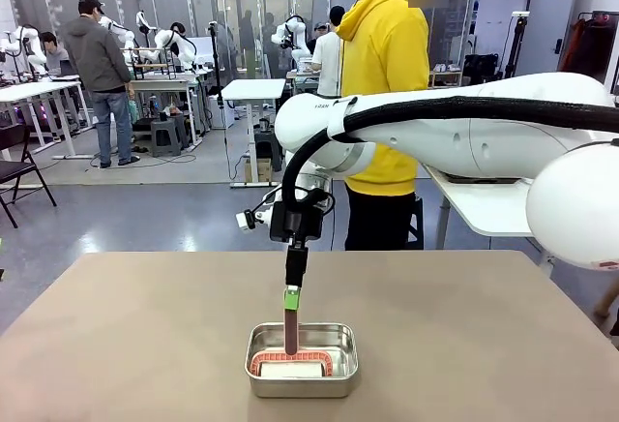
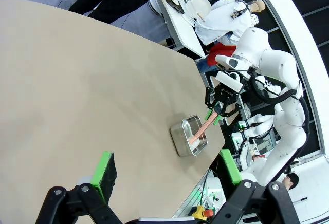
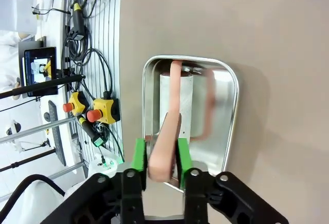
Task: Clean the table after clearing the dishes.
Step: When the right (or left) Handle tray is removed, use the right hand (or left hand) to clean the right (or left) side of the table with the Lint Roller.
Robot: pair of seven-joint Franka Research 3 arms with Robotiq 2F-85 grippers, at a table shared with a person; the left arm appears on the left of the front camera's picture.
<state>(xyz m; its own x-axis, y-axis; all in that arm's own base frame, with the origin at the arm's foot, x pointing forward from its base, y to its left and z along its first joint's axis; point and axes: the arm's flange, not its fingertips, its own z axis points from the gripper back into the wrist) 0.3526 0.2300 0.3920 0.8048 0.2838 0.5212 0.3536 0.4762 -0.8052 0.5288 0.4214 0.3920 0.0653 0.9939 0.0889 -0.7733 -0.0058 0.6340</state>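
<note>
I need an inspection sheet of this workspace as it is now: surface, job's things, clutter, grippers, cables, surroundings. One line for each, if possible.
surface: the table, plain brown top, no spills visible.
job's things: steel pan near the robot's edge of the table, holding a white roller; a pink handle rises out of the pan.
clutter: nothing seen.
grippers: right gripper shut on the pink handle, above the pan; left gripper open, holding nothing, hovering over the table.
cables: black hose along the right arm; loose cables and stop buttons beside the table.
surroundings: a person in a yellow hoodie stands at the far side; other people at white tables farther off.
</note>
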